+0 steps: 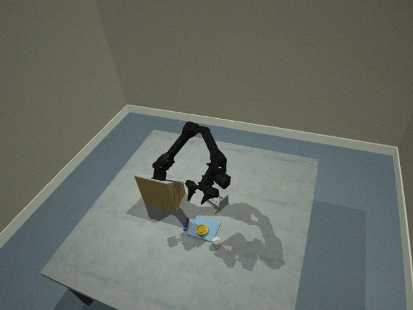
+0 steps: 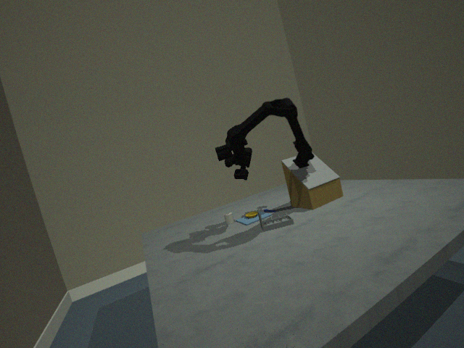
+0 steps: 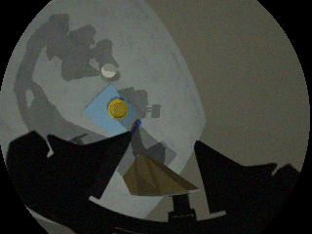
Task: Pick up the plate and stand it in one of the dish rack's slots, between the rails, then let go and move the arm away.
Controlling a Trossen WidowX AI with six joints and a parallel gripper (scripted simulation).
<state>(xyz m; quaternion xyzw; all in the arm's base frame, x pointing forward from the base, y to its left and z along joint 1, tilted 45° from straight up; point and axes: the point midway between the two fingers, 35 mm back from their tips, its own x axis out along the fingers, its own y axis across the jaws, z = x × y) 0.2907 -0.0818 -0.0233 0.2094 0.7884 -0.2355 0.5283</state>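
Tool [image 1: 197,195] is hanging high w/ fingers apart, gripping nothing. Yellow plate [image 1: 201,228] is lying flat on blue mat [image 1: 211,226] on worktop [image 1: 133,253], near dish rack [image 2: 276,221]. Risk: flat plate's low rim is giving little purchase, so fingers could be slipping off or shoving it toward the cup [image 1: 216,241].

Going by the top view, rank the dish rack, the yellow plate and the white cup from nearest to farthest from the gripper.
1. Grey wire dish rack, on the table just under the open gripper.
2. Round yellow plate, farther forward, lying flat on the light blue mat.
3. Small white cup, beyond the mat's far corner.
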